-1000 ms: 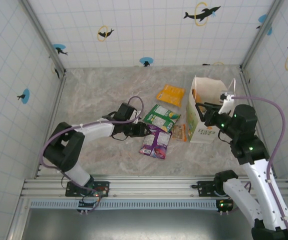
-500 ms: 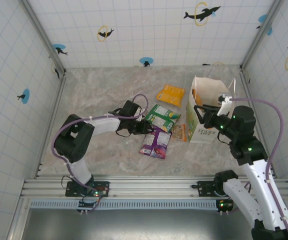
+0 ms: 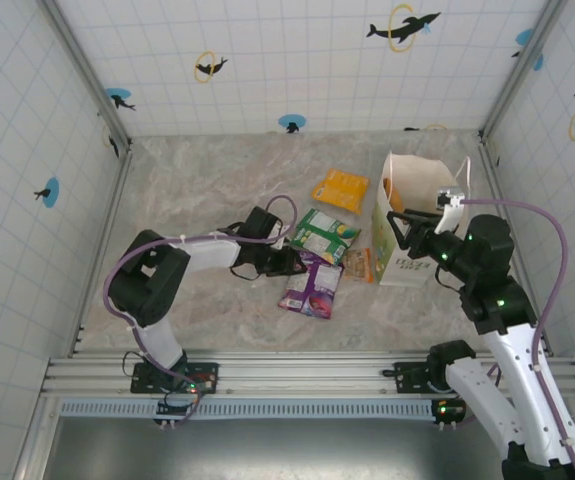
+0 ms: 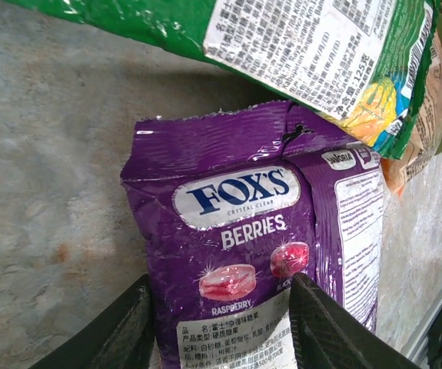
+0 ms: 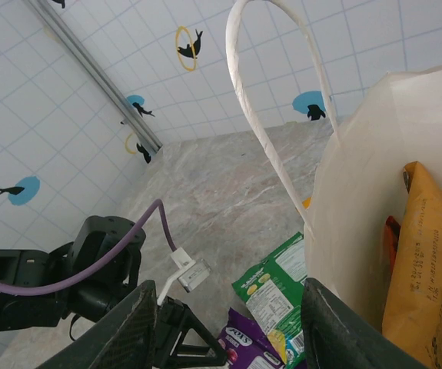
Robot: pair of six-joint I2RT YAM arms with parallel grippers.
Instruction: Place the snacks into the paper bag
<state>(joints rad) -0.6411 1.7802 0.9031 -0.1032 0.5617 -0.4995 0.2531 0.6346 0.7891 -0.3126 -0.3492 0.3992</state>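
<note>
Right now the purple packet (image 3: 310, 288) is lying flat on the table (image 3: 197, 180), just below the centre of the overhead frame, with its long axis running nearly top to bottom there. In the left wrist view the purple packet (image 4: 259, 254) is running up the frame from between the fingers, its crimped far end tucked just under the green packet (image 4: 320, 46).

The left gripper (image 3: 285, 262) is sitting at the packet's upper left corner overhead. In its own camera the left gripper (image 4: 221, 286) is standing well open and holding nothing, and its fingers (image 4: 121, 338) are astride the packet's left edge, one beside it and one over its face. I cannot tell whether they are touching the foil. So the pick is turning on closing on that edge, I judge.

To the right overhead, a small orange-brown packet (image 3: 357, 265) is lying between the purple one and the bag (image 3: 397, 262); another orange packet (image 3: 340, 190) is lying further up the frame.

The right gripper (image 3: 399, 222) is waiting at the bag's mouth, well apart from the purple packet, so the left arm is the nearer. In the right wrist view the right gripper (image 5: 228, 288) is spread wide with nothing in it, the bag (image 5: 359, 200) is rising at the right, and a yellow-orange packet (image 5: 428, 261) is sitting inside.
</note>
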